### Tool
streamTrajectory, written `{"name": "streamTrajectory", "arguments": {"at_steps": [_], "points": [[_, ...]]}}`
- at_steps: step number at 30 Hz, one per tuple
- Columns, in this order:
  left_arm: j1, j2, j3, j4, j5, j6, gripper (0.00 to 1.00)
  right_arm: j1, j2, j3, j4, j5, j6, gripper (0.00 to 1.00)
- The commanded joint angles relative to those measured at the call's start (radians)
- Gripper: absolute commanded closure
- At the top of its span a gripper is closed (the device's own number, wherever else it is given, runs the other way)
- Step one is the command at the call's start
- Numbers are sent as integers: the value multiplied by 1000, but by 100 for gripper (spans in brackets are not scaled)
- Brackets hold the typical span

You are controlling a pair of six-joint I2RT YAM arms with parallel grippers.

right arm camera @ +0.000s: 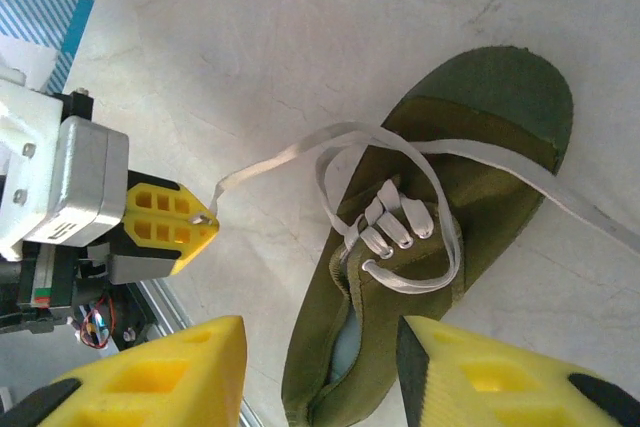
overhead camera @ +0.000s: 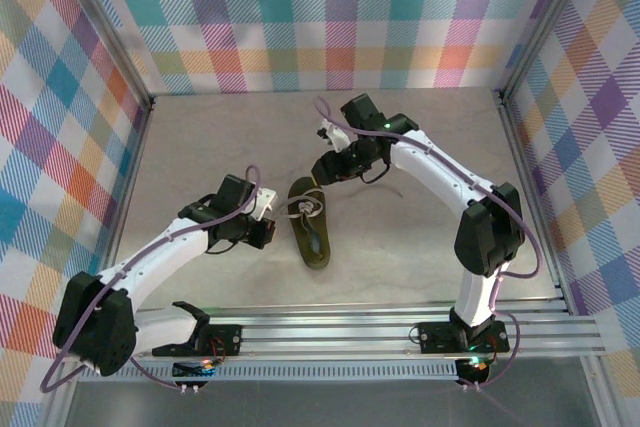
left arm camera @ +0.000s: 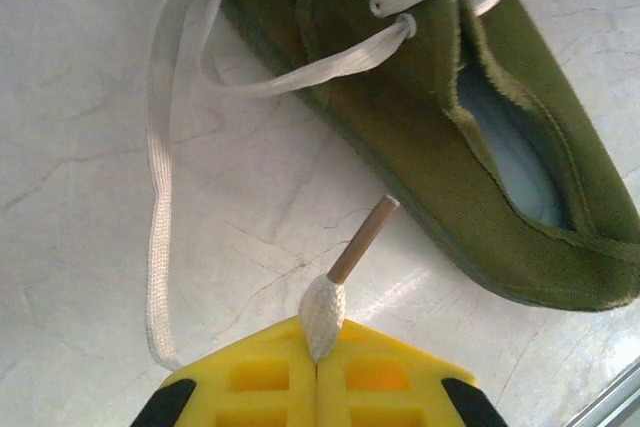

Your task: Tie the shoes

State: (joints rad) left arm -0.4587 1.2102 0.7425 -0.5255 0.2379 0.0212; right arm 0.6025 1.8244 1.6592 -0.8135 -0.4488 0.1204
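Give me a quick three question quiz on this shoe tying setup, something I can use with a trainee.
1. True or false: the left gripper is shut on the tip of a lace.
2. The right gripper is: A) open above the shoe; B) shut on a lace; C) shut on the shoe's heel.
3. How many shoes lie on the table?
Key: 1 true; 2 A; 3 one.
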Motion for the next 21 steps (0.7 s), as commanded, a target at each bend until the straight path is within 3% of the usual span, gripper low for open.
{"name": "streamTrajectory", "arguments": {"at_steps": [1,4,8,21], "points": [[-3,59,19,-34,38,-131,100,5,20,-24,46,-1,55,57],[-3,128,-8,33,115,-231,100,5,19,-48,61,9,68,57],[-1,162,-63,165,134,-300,100,8,17,-79,89,8,87,58],[9,313,-43,328,101,-232,100,16,34,-93,98,5,89,59]]}}
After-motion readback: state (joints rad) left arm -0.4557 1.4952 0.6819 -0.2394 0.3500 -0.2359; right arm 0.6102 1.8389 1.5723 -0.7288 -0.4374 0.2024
